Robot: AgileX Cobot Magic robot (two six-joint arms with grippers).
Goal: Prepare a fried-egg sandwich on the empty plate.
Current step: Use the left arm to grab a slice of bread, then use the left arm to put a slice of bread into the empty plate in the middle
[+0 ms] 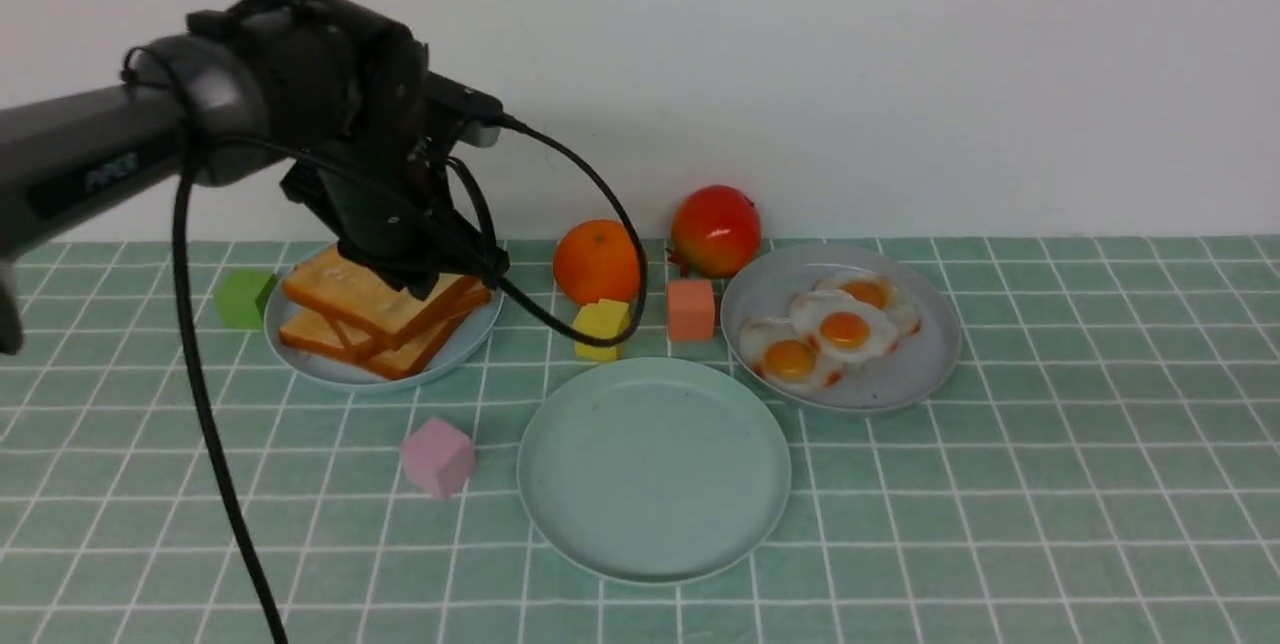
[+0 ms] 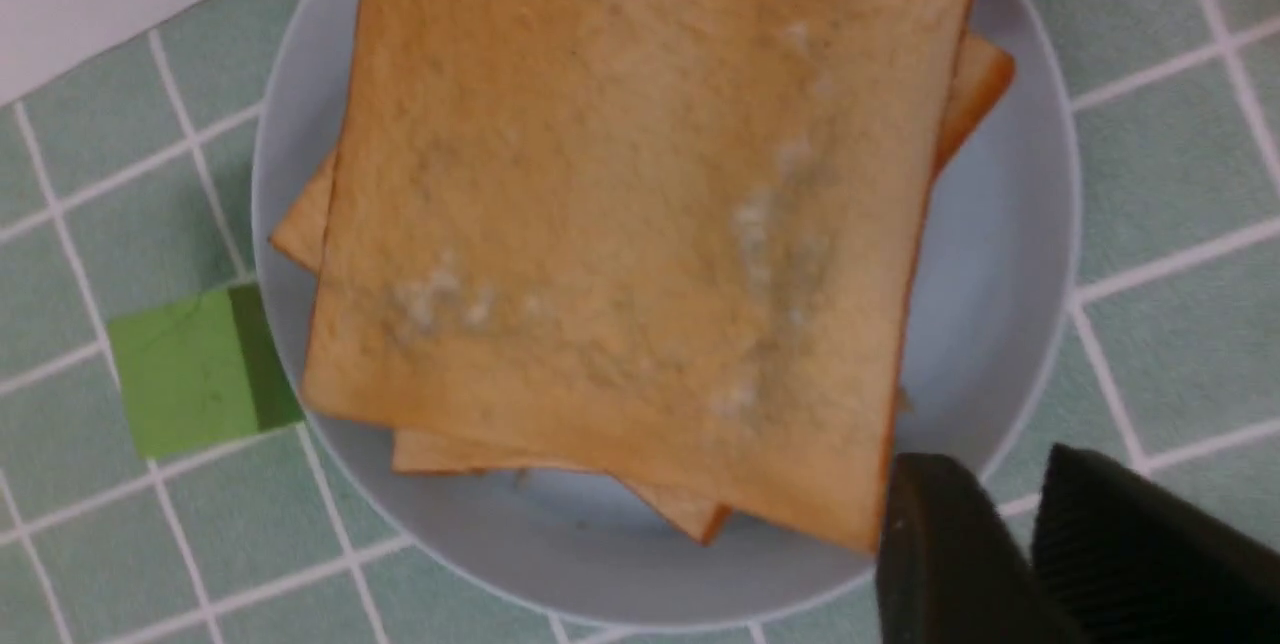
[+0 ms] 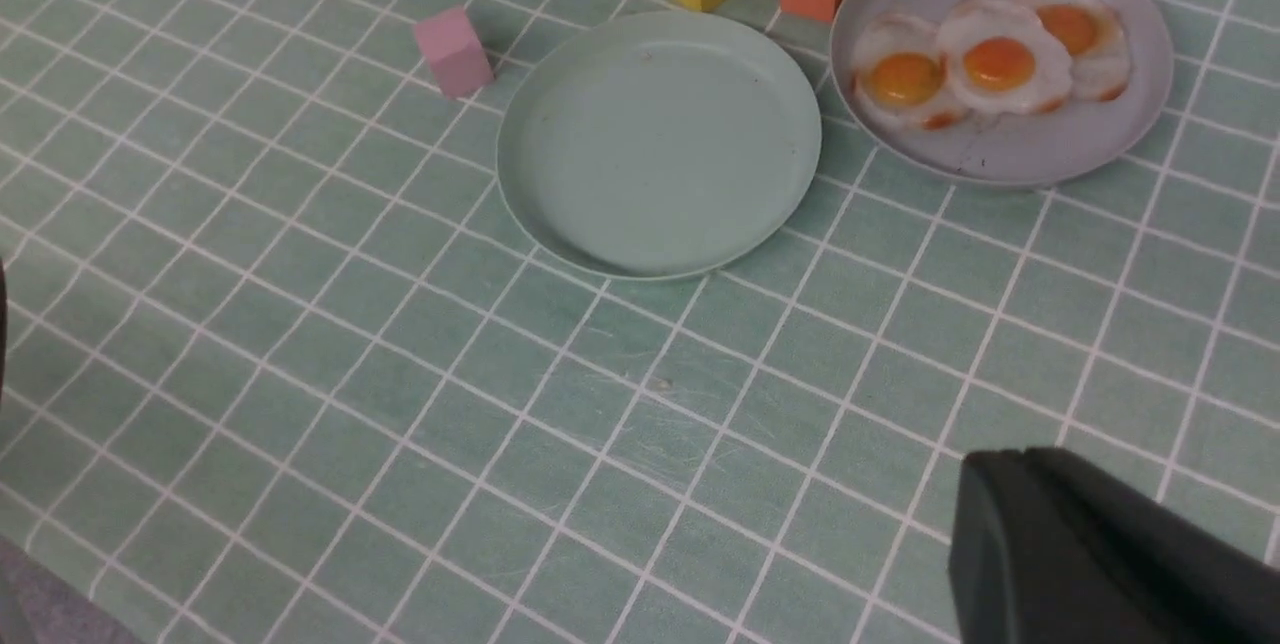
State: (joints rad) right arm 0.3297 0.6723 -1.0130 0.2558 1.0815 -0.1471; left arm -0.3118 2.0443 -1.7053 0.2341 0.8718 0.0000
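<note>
The empty plate, mint green, lies bare at the centre front. A stack of toast slices rests on a pale blue plate at the back left. My left gripper hovers at the stack's right corner. It is open by a narrow gap, with nothing between its fingers. Three fried eggs lie on a grey plate at the right. My right gripper is shut and empty above bare cloth. No fried-egg sandwich is in view.
A green cube sits left of the toast plate. A pink cube, a yellow cube and a salmon cube ring the empty plate. An orange and a red fruit stand behind. The left arm's cable hangs down.
</note>
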